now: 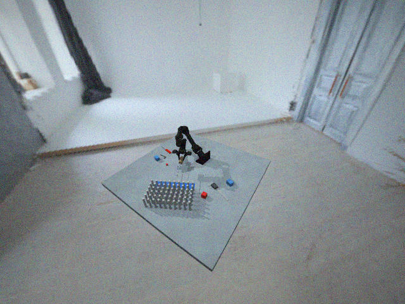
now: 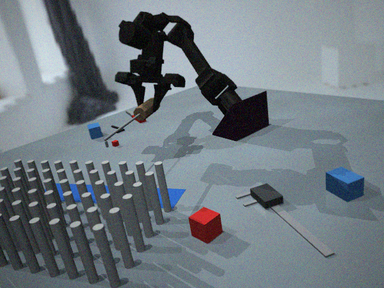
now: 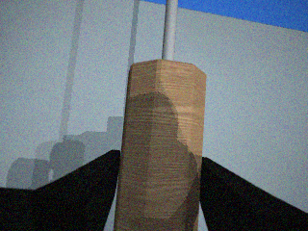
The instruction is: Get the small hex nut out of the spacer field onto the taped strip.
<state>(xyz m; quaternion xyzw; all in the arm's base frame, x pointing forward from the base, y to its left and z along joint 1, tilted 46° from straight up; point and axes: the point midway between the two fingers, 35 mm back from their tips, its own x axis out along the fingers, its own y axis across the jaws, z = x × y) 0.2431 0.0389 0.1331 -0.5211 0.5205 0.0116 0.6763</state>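
Observation:
My gripper (image 1: pixel 181 158) (image 2: pixel 148 107) (image 3: pixel 158 162) is shut on the wooden handle (image 2: pixel 144 110) (image 3: pixel 159 106) of a hook tool, held in the air on the arm's side of the spacer field. Its thin metal rod (image 2: pixel 122 127) (image 3: pixel 169 34) slants down toward the field and ends in a short downturned tip (image 2: pixel 106 143), clear of the spacers. The grey spacers (image 1: pixel 190 204) (image 2: pixel 107 254) stand upright in rows. The blue taped strip (image 2: pixel 173 195) (image 3: pixel 250 12) lies along the arm's side of the field, partly hidden behind them in the exterior view. I cannot make out the nut in any view.
A red cube (image 1: pixel 204 195) (image 2: pixel 205 225), a black-handled pronged tool (image 1: pixel 214 185) (image 2: pixel 266 195) and a blue block (image 1: pixel 230 182) (image 2: pixel 344 184) lie right of the field. Another blue block (image 1: pixel 157 158) (image 2: pixel 95 131), a small red cube (image 1: pixel 166 164) (image 2: pixel 115 143) and a red-handled tool (image 1: pixel 168 151) lie back left.

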